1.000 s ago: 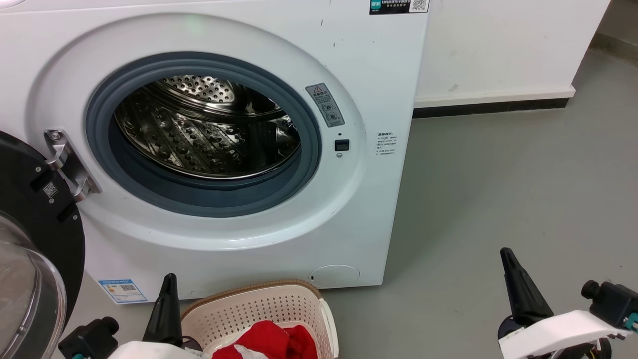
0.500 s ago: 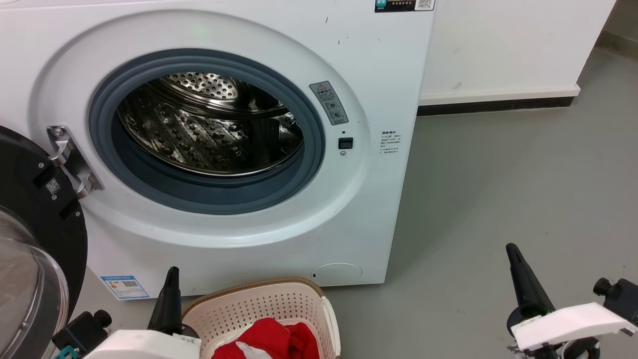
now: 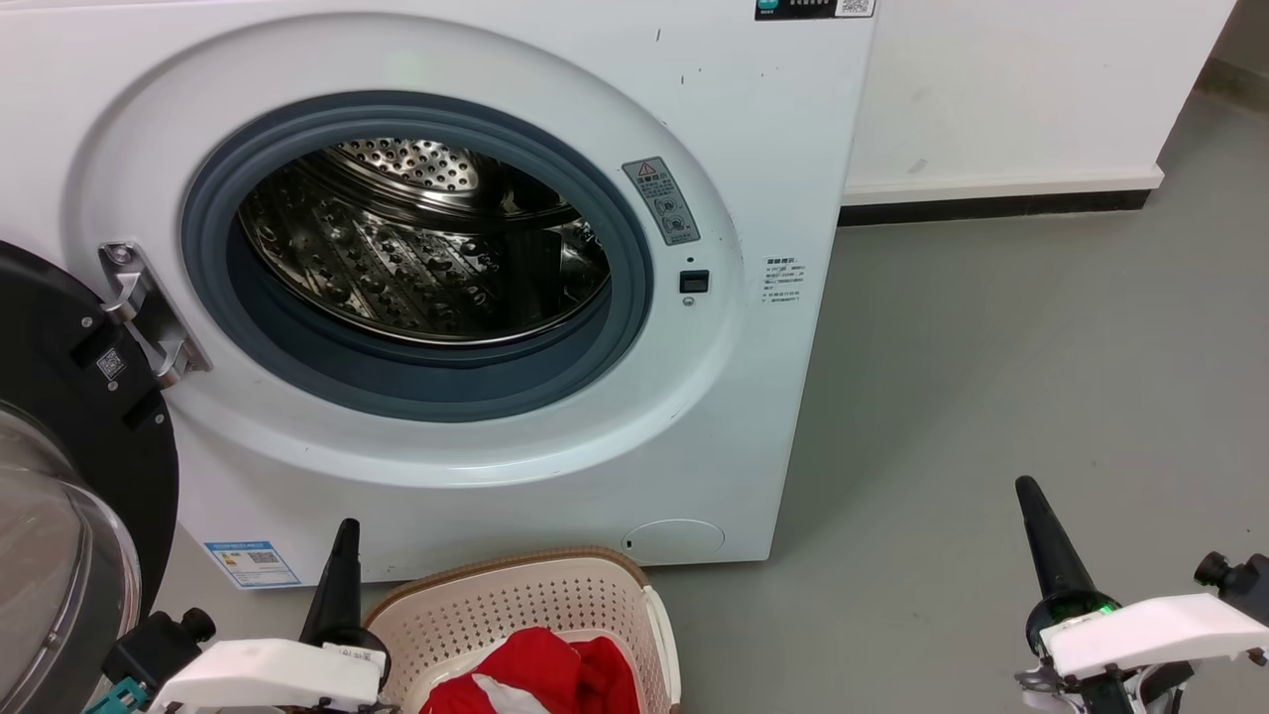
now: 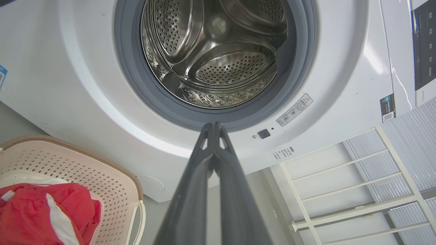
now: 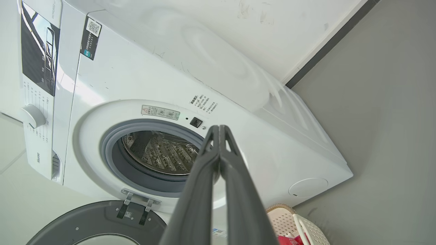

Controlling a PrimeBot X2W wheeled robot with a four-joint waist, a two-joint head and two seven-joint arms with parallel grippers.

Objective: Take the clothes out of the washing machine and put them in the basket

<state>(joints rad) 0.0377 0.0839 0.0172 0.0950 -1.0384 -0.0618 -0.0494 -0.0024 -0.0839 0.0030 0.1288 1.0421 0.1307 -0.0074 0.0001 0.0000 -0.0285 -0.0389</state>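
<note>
Bright red soft clothes w/ white stripes (image 3: 540,679) lie in the oval cream perforated plastic basket (image 3: 496,615), just in front of the big white front-loading washing machine (image 3: 753,416). Its black-framed glass door (image 3: 59,416) hangs open. My left gripper (image 3: 346,528) & right gripper (image 3: 1024,486) are both pinched together, empty. L is beside the basket, R well apart.

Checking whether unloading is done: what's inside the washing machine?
Inside the washing machine, the drum shows bare perforated steel, no fabric visible. Its lowest front part is hidden behind the grey seal. Red clothes lie in the basket.
</note>
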